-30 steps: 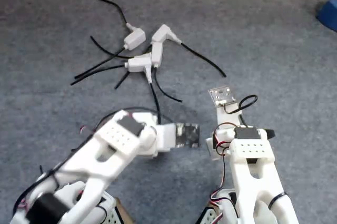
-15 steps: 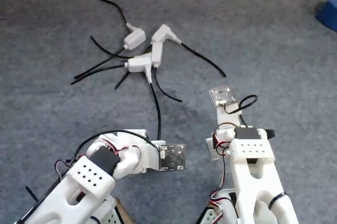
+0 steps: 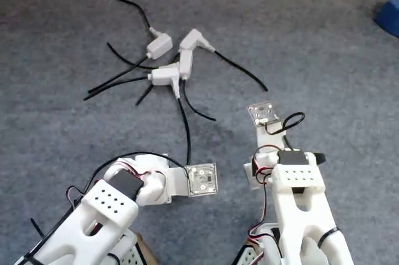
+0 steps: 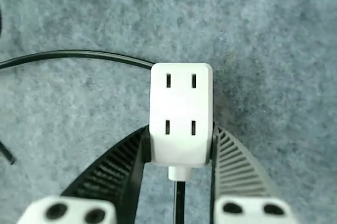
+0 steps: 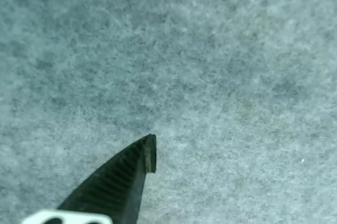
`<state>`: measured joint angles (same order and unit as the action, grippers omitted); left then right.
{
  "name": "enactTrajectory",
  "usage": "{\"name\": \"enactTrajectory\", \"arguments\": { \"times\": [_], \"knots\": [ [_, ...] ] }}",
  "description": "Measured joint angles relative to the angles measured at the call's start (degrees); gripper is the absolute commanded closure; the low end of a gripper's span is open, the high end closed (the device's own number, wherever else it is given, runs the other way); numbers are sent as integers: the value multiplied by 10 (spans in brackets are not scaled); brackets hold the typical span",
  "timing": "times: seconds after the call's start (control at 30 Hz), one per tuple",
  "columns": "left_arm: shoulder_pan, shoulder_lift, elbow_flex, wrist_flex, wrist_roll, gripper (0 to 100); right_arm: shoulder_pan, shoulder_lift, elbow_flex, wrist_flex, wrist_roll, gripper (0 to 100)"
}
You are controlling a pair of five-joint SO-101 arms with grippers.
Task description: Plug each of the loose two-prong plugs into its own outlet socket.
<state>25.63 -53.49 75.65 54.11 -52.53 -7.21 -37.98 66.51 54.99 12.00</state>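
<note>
The left pincer (image 4: 180, 140) is closed narrow on a white, rounded plastic socket block (image 4: 181, 103). Its black ribbed fingers (image 4: 129, 155) press against the block's two sides near the cord end. The left wrist view gives the block's face: four slim slots in two pairs, one pair above the other, all empty. A thin black cord (image 4: 79, 55) curves over the grey felt tabletop (image 4: 274, 34) and meets a corner of the block; whether it joins there cannot be told. A second stretch of cord leaves the gripped end between the fingers and is cut off by the frame's edge.

In the high view the block lies hidden under the left arm's square wrist board (image 3: 202, 181), near the front middle of the tabletop. A black cord runs from there to a cluster of white plastic plugs (image 3: 171, 59) on black cords, well apart toward the far side. The plugs lie touching and crossing one another. Their prongs are too small to make out.

The right pincer (image 5: 149, 153) hangs over bare felt; it is wide open. The right arm (image 3: 299, 184) stands just beside the left arm's wrist. A blue object (image 3: 389, 19) is cut off at the far right edge.
</note>
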Motion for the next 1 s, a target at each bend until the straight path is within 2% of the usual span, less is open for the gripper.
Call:
{"name": "enactTrajectory", "arguments": {
  "times": [0.07,0.13,0.23,0.47,0.6,0.77,0.87,1.0],
  "knots": [
    [-6,0,0,0,0,697,0,0,0,0,0,393],
    [-18,0,0,0,0,643,0,0,0,0,0,393],
    [-55,0,-4,0,-3,639,0,0,0,0,0,393],
    [-164,0,-35,0,-69,639,-6,0,0,0,0,393],
    [-295,5,-96,-22,-73,639,-6,0,0,0,0,393],
    [-513,39,-127,-185,-23,639,-6,0,0,0,0,393],
    [-629,118,-177,-269,11,639,-6,0,0,0,0,393],
    [-743,304,-332,-252,76,639,-6,0,0,0,0,393]
  ]
}}
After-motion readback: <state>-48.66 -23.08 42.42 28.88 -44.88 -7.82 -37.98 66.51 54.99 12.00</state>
